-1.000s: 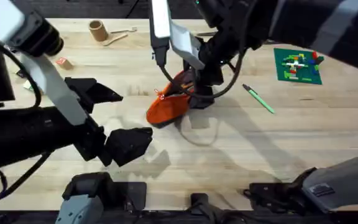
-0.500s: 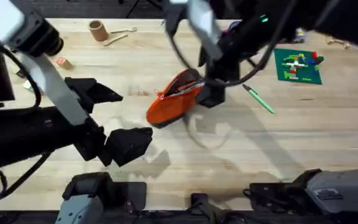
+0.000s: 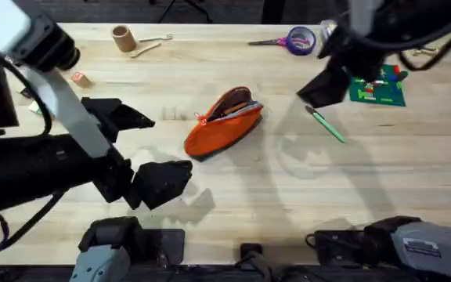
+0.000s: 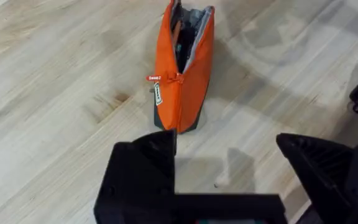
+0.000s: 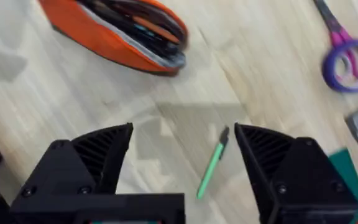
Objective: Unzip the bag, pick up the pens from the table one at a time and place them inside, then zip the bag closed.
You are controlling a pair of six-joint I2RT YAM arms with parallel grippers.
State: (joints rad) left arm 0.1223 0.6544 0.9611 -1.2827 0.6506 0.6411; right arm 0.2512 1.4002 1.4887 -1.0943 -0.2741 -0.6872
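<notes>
One orange bag [image 3: 222,122] and one green pen [image 3: 325,124] lie on the wooden desk [image 3: 304,196], along with one pair of purple-handled scissors [image 3: 286,40] at the far edge and a green building-brick plate [image 3: 376,84] beyond the pen. The right tool [image 5: 182,146] hangs above the desk with its two black fingers spread wide and nothing between them — released, touching neither pen nor bag; in the right wrist view the pen [image 5: 212,163] lies on the bare wood just beneath the gap between the fingers, and the bag [image 5: 118,34] sits farther off past the fingertips, with the scissors [image 5: 345,48] out to one side. In the overhead view that tool [image 3: 325,84] is a dark shape just above the black-tipped end of the pen. The left tool [image 4: 229,165] is also spread open and empty, held well above the desk with the bag [image 4: 180,68] just ahead of its fingertips, apart from them; overhead it shows as two black fingers [image 3: 163,178] near the bag's closed end. The bag stands on its dark underside with the zipper undone along most of its top — the small red pull [image 4: 156,78] sits at the end nearer the left tool, and dark contents with a few coloured items show through the gaping mouth, too blurred to count.
</notes>
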